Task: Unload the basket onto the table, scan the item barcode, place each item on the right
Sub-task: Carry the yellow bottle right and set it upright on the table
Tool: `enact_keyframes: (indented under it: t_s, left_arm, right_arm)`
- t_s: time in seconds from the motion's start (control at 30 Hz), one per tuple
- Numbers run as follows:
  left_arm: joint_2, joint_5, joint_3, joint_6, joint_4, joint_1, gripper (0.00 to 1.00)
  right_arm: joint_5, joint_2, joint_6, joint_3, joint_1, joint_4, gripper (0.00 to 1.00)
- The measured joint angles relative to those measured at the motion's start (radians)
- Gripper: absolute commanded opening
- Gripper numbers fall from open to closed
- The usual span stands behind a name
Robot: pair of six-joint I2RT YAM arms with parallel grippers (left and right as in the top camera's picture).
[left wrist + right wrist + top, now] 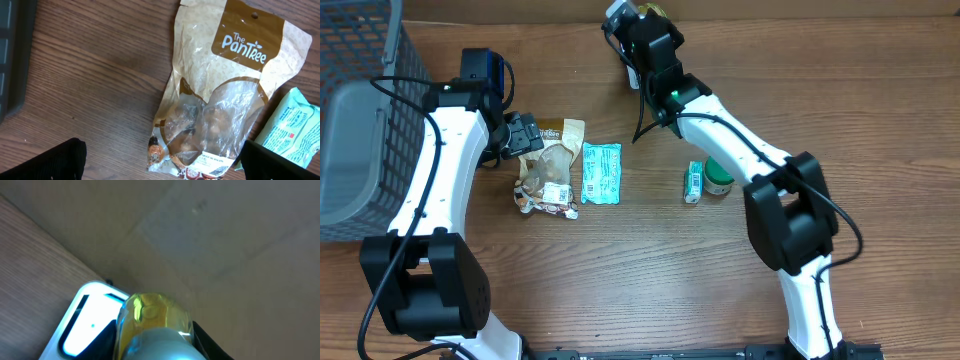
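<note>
Where the wooden table (860, 100) ends at 12 o'clock, the right gripper (642, 15) stands clenched on a glossy yellow-and-grey round container (150, 311). The white lit scanner window (82, 327) lies just beside the container at 8 o'clock. The left gripper (162, 162), jaws spread and empty, hovers at 9 o'clock over a tan snack pouch (225, 100), well apart.

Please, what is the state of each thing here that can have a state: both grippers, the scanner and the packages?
left gripper: open, over the snack bag, not gripping.
right gripper: shut on the yellow item, beside the scanner.
scanner: window lit.
yellow item: held off the table.
snack bag: lying flat, crumpled.
teal packet: lying flat beside the bag.
small box: lying on the table.
</note>
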Motion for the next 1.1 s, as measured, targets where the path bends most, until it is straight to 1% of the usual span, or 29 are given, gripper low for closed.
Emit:
enact_keyframes:
  t_s: [0.03, 0.07, 0.17, 0.27, 0.33, 0.37, 0.4, 0.47, 0.5, 0.57, 0.7, 0.8, 0.93, 1.0, 1.1]
  left_arm:
    - [0.0, 0.0, 0.0, 0.0, 0.0, 0.0, 1.0]
    - [0.0, 0.0, 0.0, 0.0, 0.0, 0.0, 1.0]
    - [0.0, 0.0, 0.0, 0.0, 0.0, 0.0, 1.0]
    - [0.0, 0.0, -0.001, 0.0, 0.0, 0.0, 1.0]
    - [0.0, 0.0, -0.001, 0.0, -0.001, 0.0, 0.99]
    - [0.0, 0.0, -0.001, 0.0, 0.0, 0.0, 1.0]
    - [0.0, 0.0, -0.001, 0.0, 0.0, 0.0, 1.0]
    - [0.0, 0.0, -0.001, 0.0, 0.0, 0.0, 0.99]
    - [0.0, 0.0, -0.001, 0.0, 0.0, 0.0, 1.0]
    - [0.0, 0.0, -0.002, 0.0, 0.0, 0.0, 1.0]
    - [0.0, 0.0, -0.002, 0.0, 0.0, 0.0, 1.0]
    - [0.0, 0.0, -0.002, 0.0, 0.0, 0.0, 1.0]
    - [0.0, 0.0, -0.002, 0.0, 0.0, 0.0, 1.0]
    - [0.0, 0.0, -0.002, 0.0, 0.0, 0.0, 1.0]
    - [0.0, 0.0, -0.002, 0.0, 0.0, 0.0, 1.0]
  right_arm:
    - [0.0, -0.033, 0.047, 0.0, -0.002, -0.046, 0.31]
    - [0.0, -0.09, 0.117, 0.0, -0.007, -0.142, 0.28]
    - [0.002, -0.202, 0.252, 0.002, -0.027, -0.317, 0.28]
    - [0.003, -0.323, 0.449, 0.009, -0.086, -0.582, 0.28]
    - [0.004, -0.351, 0.523, 0.01, -0.122, -0.682, 0.28]
    - [0.003, -0.358, 0.576, 0.011, -0.157, -0.761, 0.29]
    - [0.005, -0.359, 0.601, 0.011, -0.178, -0.796, 0.29]
    - [-0.009, -0.352, 0.691, 0.009, -0.244, -0.934, 0.29]
    - [-0.011, -0.351, 0.707, 0.008, -0.262, -0.964, 0.29]
    - [-0.023, -0.345, 0.795, 0.005, -0.356, -1.069, 0.3]
    - [-0.058, -0.345, 0.848, 0.005, -0.477, -1.151, 0.29]
    - [-0.108, -0.345, 0.879, 0.005, -0.54, -1.202, 0.3]
    - [-0.138, -0.345, 0.925, 0.003, -0.57, -1.258, 0.31]
    - [-0.146, -0.345, 0.948, -0.013, -0.579, -1.25, 0.34]
    - [-0.153, -0.345, 0.968, -0.078, -0.583, -1.204, 0.34]
